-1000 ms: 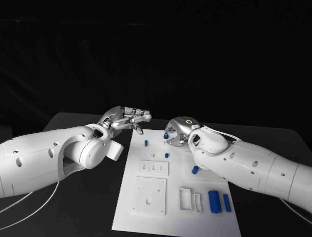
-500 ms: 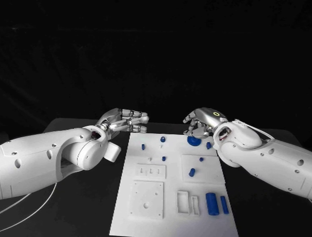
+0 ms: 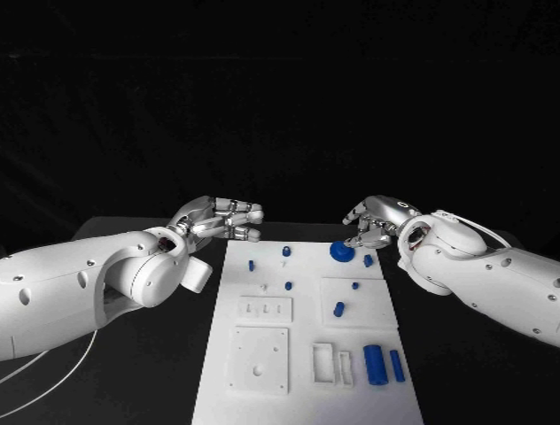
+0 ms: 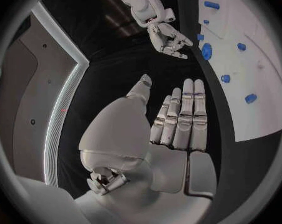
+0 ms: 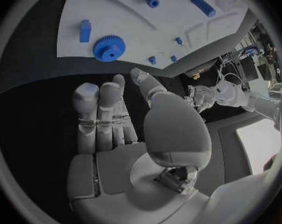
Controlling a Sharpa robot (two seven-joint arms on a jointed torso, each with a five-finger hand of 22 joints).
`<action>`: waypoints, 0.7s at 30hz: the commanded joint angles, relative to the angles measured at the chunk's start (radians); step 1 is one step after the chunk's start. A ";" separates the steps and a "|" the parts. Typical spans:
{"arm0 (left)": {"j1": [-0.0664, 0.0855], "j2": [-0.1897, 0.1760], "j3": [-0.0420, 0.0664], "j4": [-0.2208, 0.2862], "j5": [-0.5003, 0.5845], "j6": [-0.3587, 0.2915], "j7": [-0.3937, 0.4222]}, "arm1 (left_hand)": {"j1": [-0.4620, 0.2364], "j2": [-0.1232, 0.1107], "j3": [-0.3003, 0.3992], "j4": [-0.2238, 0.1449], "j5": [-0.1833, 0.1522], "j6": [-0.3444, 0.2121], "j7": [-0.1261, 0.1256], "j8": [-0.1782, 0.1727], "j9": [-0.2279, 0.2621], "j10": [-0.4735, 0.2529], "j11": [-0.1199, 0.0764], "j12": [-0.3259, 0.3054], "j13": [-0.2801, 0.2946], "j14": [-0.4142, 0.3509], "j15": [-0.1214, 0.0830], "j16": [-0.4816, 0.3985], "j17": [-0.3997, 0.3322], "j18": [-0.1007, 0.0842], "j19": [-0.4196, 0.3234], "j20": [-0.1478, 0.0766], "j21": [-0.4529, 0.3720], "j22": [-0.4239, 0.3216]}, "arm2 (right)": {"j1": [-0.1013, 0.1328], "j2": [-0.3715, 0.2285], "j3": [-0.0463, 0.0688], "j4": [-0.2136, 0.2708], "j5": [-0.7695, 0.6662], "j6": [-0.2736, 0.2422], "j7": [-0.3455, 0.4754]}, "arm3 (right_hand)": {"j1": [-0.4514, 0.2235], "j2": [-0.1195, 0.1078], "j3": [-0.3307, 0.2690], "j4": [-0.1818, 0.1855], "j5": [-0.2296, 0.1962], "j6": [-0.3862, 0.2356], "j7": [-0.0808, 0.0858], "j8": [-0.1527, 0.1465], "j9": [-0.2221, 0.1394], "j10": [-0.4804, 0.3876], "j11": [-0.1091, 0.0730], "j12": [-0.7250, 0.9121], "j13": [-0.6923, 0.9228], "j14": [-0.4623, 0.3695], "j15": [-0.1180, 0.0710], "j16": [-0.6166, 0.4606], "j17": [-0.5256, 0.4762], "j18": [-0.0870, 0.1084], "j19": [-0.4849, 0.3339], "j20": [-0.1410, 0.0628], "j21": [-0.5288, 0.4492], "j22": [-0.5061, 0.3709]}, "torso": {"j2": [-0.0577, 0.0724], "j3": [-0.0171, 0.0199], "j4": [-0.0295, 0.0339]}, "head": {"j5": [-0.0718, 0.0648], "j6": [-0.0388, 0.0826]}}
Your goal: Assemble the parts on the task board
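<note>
The white task board lies in the middle of the black table. A round blue gear sits at the far right end of the board. The right hand is up in the air just beyond the gear and a bit to its right. It does not touch the gear. Its fingers are bent and side by side, and it holds nothing.

The left hand is off the far left corner of the board, over the table. Its fingers are bent a little but apart, and nothing is in them. It is well apart from the gear.

Small blue pegs stand on the far part of the board. Two long blue cylinders lie side by side near the right edge, at the near end. A square white plate sits to their left.
</note>
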 commanded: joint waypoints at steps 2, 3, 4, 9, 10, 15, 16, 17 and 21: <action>0.002 0.004 0.001 -0.002 0.005 0.026 0.004 | 0.005 -0.001 -0.006 -0.002 -0.006 -0.001 -0.002 0.001 -0.001 -0.007 -0.002 -0.002 0.001 0.005 0.000 0.004 0.001 -0.017 0.007 -0.001 -0.005 -0.001 | 0.000 0.008 0.001 -0.015 -0.019 0.083 -0.013 | 0.014 0.018 -0.069 0.025 0.012 -0.016 0.001 0.002 0.002 -0.144 -0.010 0.328 0.334 -0.006 0.002 0.027 0.031 -0.001 0.057 0.006 0.054 0.030 | 0.002 -0.0026 0.0020 | -0.006 -0.004; 0.002 0.006 0.001 -0.003 0.004 0.026 0.004 | 0.005 -0.001 -0.006 -0.002 -0.006 -0.001 -0.002 0.001 -0.001 -0.007 -0.002 -0.002 0.001 0.005 0.000 0.004 0.001 -0.017 0.007 -0.001 -0.005 -0.001 | 0.000 0.012 0.001 -0.019 -0.018 0.092 -0.014 | 0.007 0.010 -0.083 0.031 0.007 -0.025 0.001 0.001 0.002 -0.076 -0.007 0.424 0.415 -0.006 0.006 0.040 0.046 -0.004 0.061 0.009 0.094 0.048 | 0.002 -0.0022 0.0025 | -0.006 -0.004; 0.002 0.007 0.001 -0.004 0.004 0.027 0.003 | 0.005 -0.001 -0.006 -0.002 -0.006 -0.001 -0.002 0.001 -0.001 -0.007 -0.002 -0.002 0.001 0.005 0.000 0.004 0.001 -0.017 0.007 -0.001 -0.005 -0.001 | 0.000 0.015 0.001 -0.024 -0.015 0.101 -0.016 | 0.011 0.008 -0.104 0.041 -0.005 -0.038 0.000 0.000 0.003 -0.031 -0.005 0.568 0.553 -0.011 0.010 0.093 0.120 -0.006 0.062 0.014 0.137 0.072 | 0.002 -0.0028 0.0041 | -0.007 -0.006; 0.002 0.012 0.000 -0.009 0.003 0.031 0.002 | 0.005 -0.001 -0.006 -0.002 -0.006 -0.001 -0.002 0.001 -0.001 -0.007 -0.002 -0.002 0.001 0.005 0.000 0.004 0.001 -0.017 0.007 -0.001 -0.005 -0.001 | 0.000 0.036 0.000 -0.053 -0.006 0.130 -0.024 | 0.030 -0.002 -0.120 0.081 -0.012 -0.064 0.002 0.001 0.003 0.030 -0.003 0.674 0.690 -0.003 0.015 0.128 0.245 -0.005 0.063 0.020 0.172 0.111 | 0.002 -0.0038 0.0062 | -0.009 -0.009; 0.002 0.013 0.000 -0.010 0.003 0.031 0.002 | 0.006 0.001 -0.007 -0.003 -0.005 0.000 -0.002 0.001 -0.001 -0.008 -0.002 -0.002 0.001 0.007 -0.001 0.004 0.002 -0.017 0.009 -0.002 -0.006 -0.005 | 0.000 0.042 0.000 -0.062 -0.006 0.132 -0.025 | 0.032 -0.002 -0.118 0.083 -0.009 -0.070 0.003 0.000 0.003 0.041 -0.002 0.688 0.704 -0.002 0.015 0.131 0.255 -0.005 0.064 0.020 0.179 0.115 | 0.002 -0.0038 0.0060 | -0.008 -0.009; 0.001 0.016 0.000 -0.013 0.002 0.033 0.001 | 0.006 0.001 -0.007 -0.003 -0.005 0.000 -0.002 0.001 -0.001 -0.008 -0.002 -0.002 0.001 0.007 -0.001 0.004 0.002 -0.017 0.009 -0.002 -0.006 -0.005 | -0.001 0.066 -0.001 -0.105 -0.009 0.118 -0.031 | 0.036 -0.005 -0.115 0.091 -0.004 -0.086 0.004 -0.001 0.003 0.046 -0.002 0.694 0.717 0.000 0.015 0.133 0.272 -0.004 0.065 0.021 0.183 0.122 | 0.001 -0.0053 0.0093 | -0.010 -0.012; 0.001 0.016 0.000 -0.013 0.002 0.033 0.001 | 0.006 0.001 -0.007 -0.003 -0.005 0.000 -0.002 0.001 -0.001 -0.008 -0.002 -0.002 0.001 0.007 -0.001 0.004 0.002 -0.017 0.009 -0.002 -0.006 -0.005 | -0.001 0.070 -0.002 -0.111 -0.011 0.115 -0.033 | 0.038 -0.006 -0.112 0.095 -0.003 -0.084 0.005 0.001 0.003 0.044 -0.001 0.688 0.716 0.000 0.016 0.129 0.273 -0.004 0.065 0.021 0.181 0.124 | 0.000 -0.0053 0.0088 | -0.009 -0.013; 0.001 0.016 0.000 -0.014 0.002 0.033 0.001 | 0.006 0.001 -0.007 -0.003 -0.005 0.000 -0.002 0.001 -0.001 -0.008 -0.002 -0.002 0.001 0.007 -0.001 0.004 0.002 -0.017 0.009 -0.002 -0.006 -0.005 | -0.001 0.073 -0.002 -0.115 -0.012 0.113 -0.035 | 0.039 -0.004 -0.110 0.094 0.000 -0.078 0.008 0.000 0.004 0.044 0.002 0.687 0.715 0.001 0.018 0.129 0.275 -0.004 0.065 0.023 0.180 0.124 | 0.000 -0.0050 0.0083 | -0.009 -0.014; 0.001 0.015 -0.001 -0.014 0.001 0.034 0.000 | 0.004 0.003 -0.009 -0.004 -0.005 -0.001 -0.001 0.001 -0.001 -0.009 -0.001 -0.002 0.001 0.007 -0.001 0.004 0.002 -0.018 0.011 -0.002 -0.007 -0.008 | -0.002 0.082 -0.003 -0.130 -0.015 0.114 -0.042 | 0.036 -0.002 -0.100 0.090 -0.002 -0.068 0.008 0.000 0.005 0.047 0.004 0.687 0.717 0.002 0.019 0.128 0.279 -0.004 0.066 0.024 0.184 0.128 | 0.000 -0.0047 0.0067 | -0.008 -0.017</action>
